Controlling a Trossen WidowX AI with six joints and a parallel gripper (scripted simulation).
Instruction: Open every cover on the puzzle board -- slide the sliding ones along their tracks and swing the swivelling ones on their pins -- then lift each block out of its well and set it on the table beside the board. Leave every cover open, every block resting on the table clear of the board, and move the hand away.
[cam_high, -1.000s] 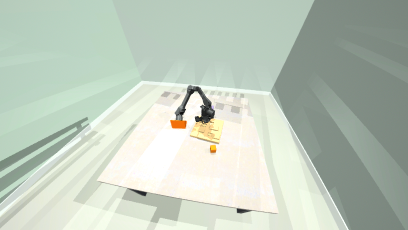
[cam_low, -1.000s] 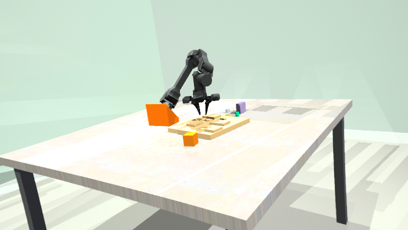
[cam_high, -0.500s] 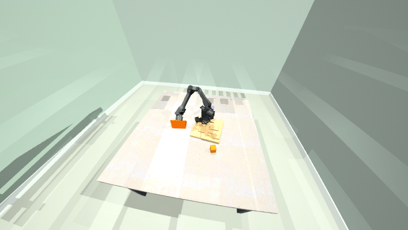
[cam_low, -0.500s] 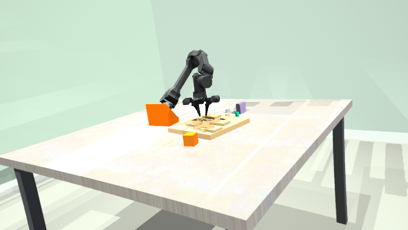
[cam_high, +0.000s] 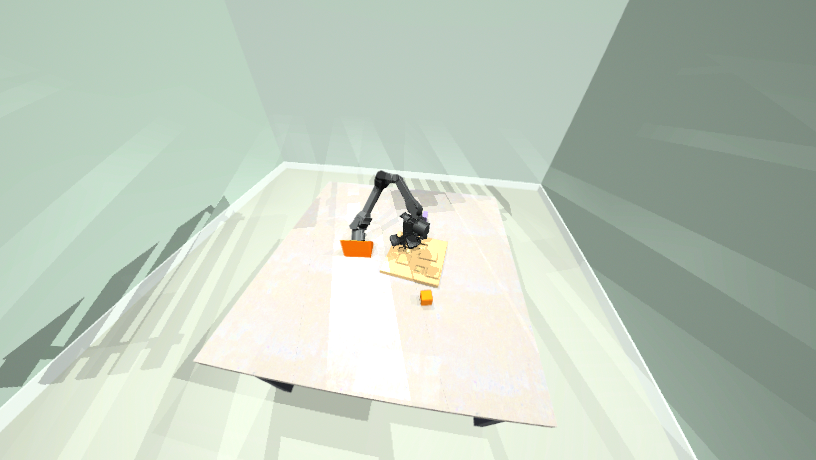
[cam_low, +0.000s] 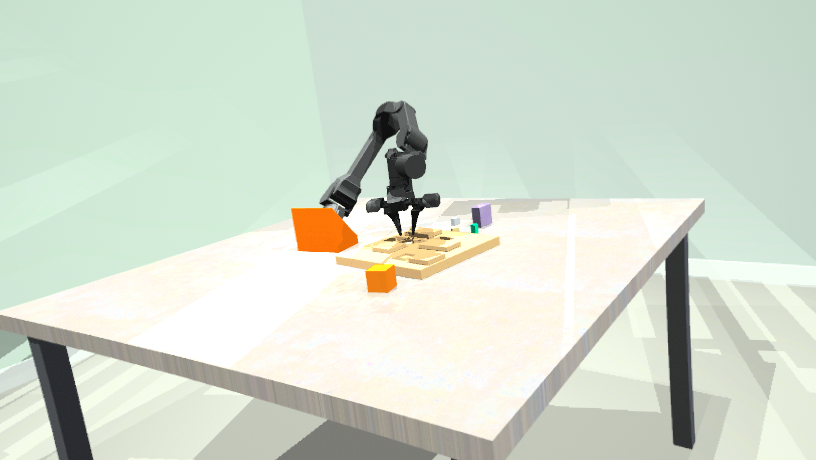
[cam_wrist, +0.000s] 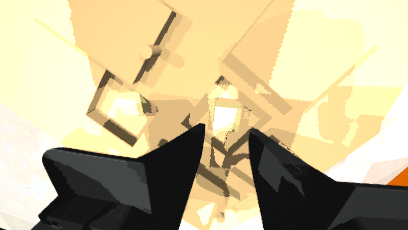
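Note:
The tan puzzle board (cam_high: 398, 274) (cam_low: 421, 273) (cam_wrist: 202, 32) lies flat on the table. Raised tan covers show on it, one cover (cam_low: 440, 244) towards the right and one cover (cam_wrist: 112, 32) with a small round knob (cam_wrist: 150, 51). My gripper (cam_low: 406, 234) (cam_wrist: 227, 132) is partly open, pointing down low over the board's rear part, with nothing seen between its fingertips. Just ahead of the tips in the wrist view is a square well (cam_wrist: 260, 118) with a pale patch inside; I cannot tell whether that is a block. Another open well (cam_wrist: 119, 131) lies to the left.
Behind the board stand a purple block (cam_high: 425, 214) (cam_low: 481, 215), a small green block (cam_low: 474, 228) and a small white block (cam_low: 455, 220). An orange cube (cam_high: 426, 297) (cam_low: 380, 280) sits in front of the board. A large orange wedge (cam_high: 357, 249) (cam_low: 321, 230) stands by the arm's base.

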